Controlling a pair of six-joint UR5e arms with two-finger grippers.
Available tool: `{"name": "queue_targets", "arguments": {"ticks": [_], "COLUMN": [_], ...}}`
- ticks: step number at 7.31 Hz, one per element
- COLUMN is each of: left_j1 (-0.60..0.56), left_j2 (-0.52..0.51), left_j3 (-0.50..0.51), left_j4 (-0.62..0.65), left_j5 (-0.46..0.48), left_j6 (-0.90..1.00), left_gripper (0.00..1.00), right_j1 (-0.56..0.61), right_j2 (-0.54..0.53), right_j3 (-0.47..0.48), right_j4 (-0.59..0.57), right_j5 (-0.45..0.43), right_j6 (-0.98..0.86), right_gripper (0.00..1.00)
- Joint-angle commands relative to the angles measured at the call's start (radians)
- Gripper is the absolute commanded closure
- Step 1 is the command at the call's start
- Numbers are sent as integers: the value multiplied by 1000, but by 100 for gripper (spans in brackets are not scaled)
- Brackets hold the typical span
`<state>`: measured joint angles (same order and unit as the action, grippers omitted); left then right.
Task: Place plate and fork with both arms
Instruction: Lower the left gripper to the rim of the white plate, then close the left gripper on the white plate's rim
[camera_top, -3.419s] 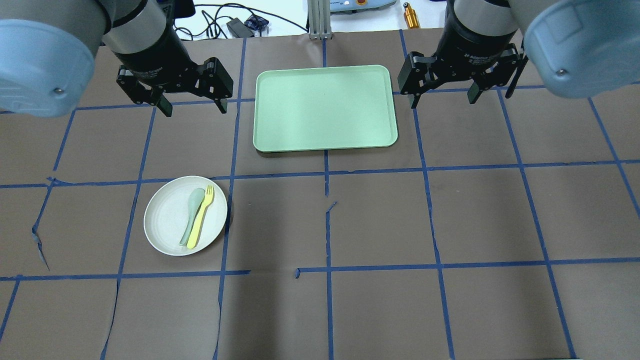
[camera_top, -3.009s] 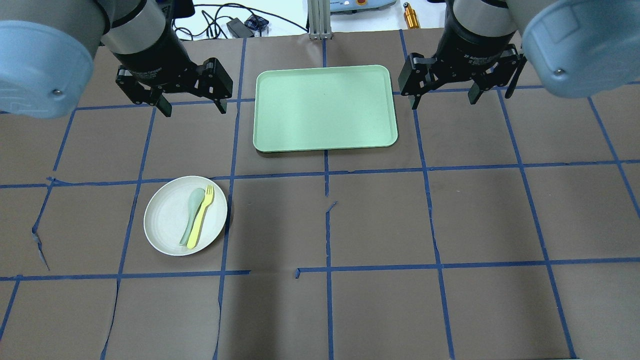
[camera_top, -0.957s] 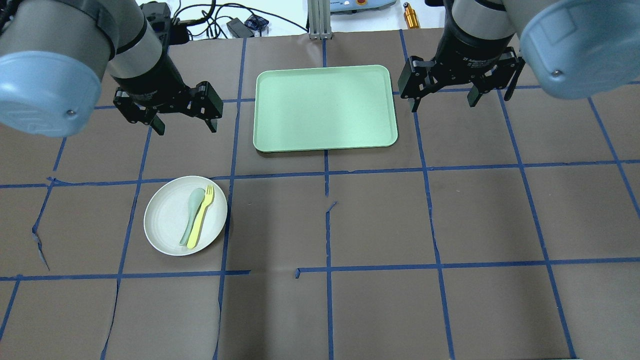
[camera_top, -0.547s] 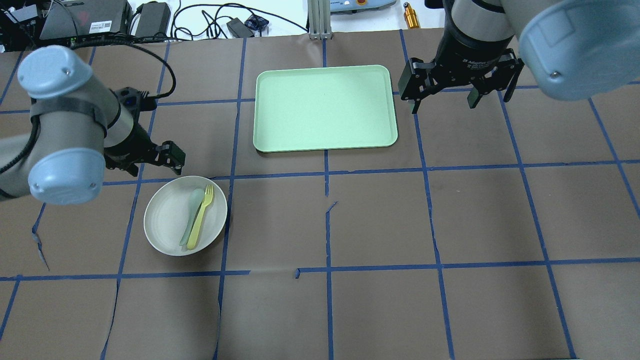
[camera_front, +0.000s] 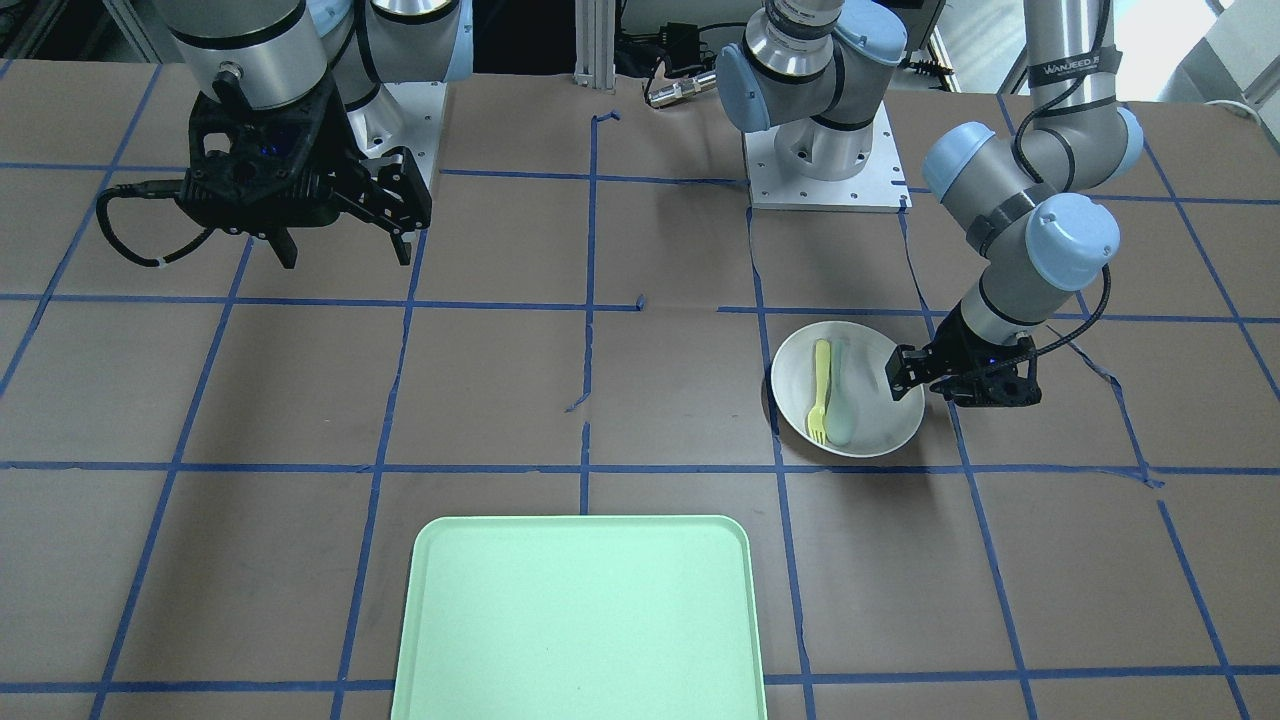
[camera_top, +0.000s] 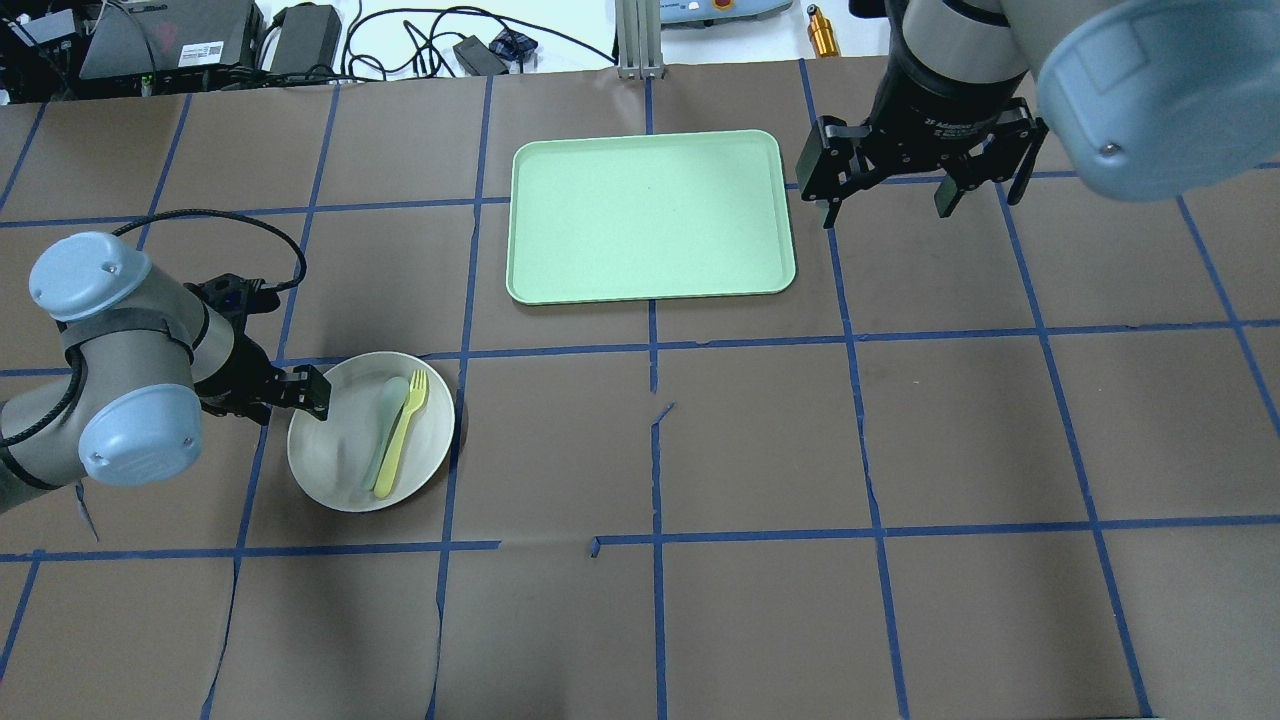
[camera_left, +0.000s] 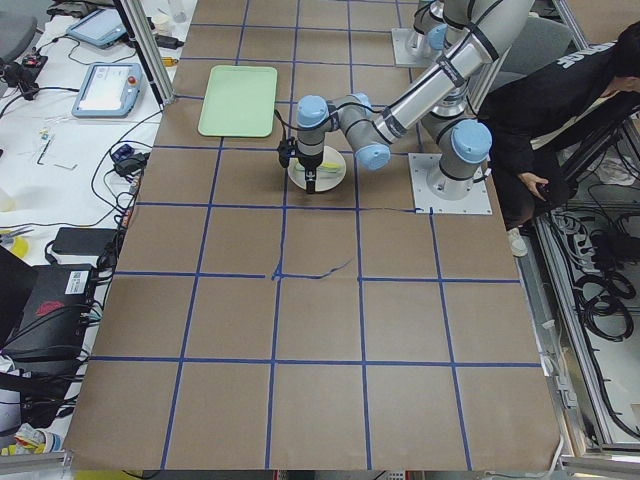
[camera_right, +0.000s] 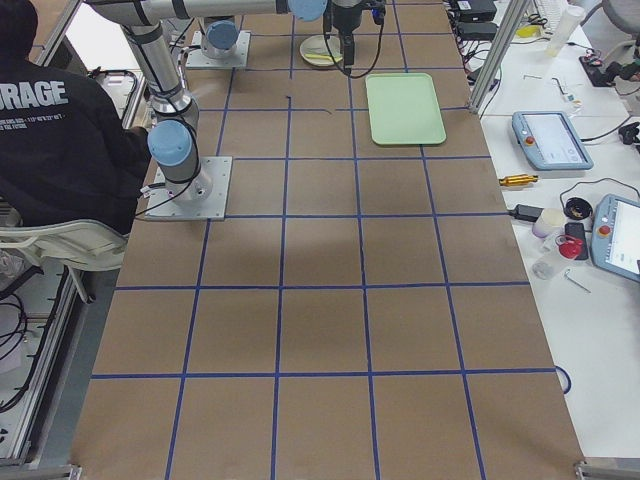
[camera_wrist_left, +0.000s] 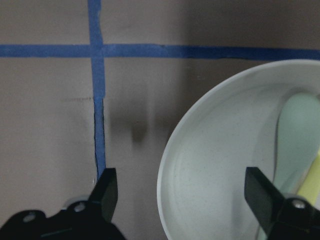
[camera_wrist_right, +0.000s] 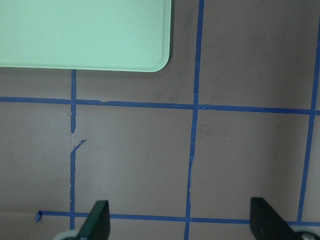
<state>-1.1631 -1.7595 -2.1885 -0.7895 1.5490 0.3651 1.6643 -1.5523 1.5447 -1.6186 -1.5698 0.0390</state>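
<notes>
Down low at the left gripper (camera_wrist_left: 181, 180): spread wide, holding nothing. One finger out over the brown counter (camera_top: 760, 440), the other in over the plate (camera_top: 330, 470), with the rim in between. Cannot tell whether touching the rim yet.

On the plate, near the robot's left side of the counter: the yellow fork (camera_top: 403, 430), right beside a pale green spoon (camera_top: 385, 415).

Farther off, the green tray (camera_top: 650, 215), bare, well apart from the plate. Just beside the tray, the right gripper (camera_top: 887, 205), also spread open and empty, up above the counter.

Looks like the first step: getting hold of the plate's edge. Nothing lifted so far.

Next, most likely: squeeze shut on the rim, lift slow and flat so as not to slide the fork off, then carry toward the tray. After that, reach in with the right gripper for the fork, not the spoon.
</notes>
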Motion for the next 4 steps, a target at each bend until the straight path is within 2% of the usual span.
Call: {"name": "queue_targets", "arguments": {"ticks": [1,2,3,4], "left_j1": [6,6,6,6], "left_j2": [-37,-38,-37,-32], "left_j3": [-4,4,6,6], "left_j4": [4,3,4,1], "left_j5": [11,41,40,33], "left_j6": [5,5,2,6], "left_gripper": [68,95,100,100], "right_j1": [0,0,0,0], "right_j2": [0,0,0,0], "right_j3": [-2,0,0,0], "right_j4": [-1,0,-1,-1], "right_j5": [1,1,1,1], "right_j6": [1,-1,1,1], "right_gripper": [0,0,0,0]}}
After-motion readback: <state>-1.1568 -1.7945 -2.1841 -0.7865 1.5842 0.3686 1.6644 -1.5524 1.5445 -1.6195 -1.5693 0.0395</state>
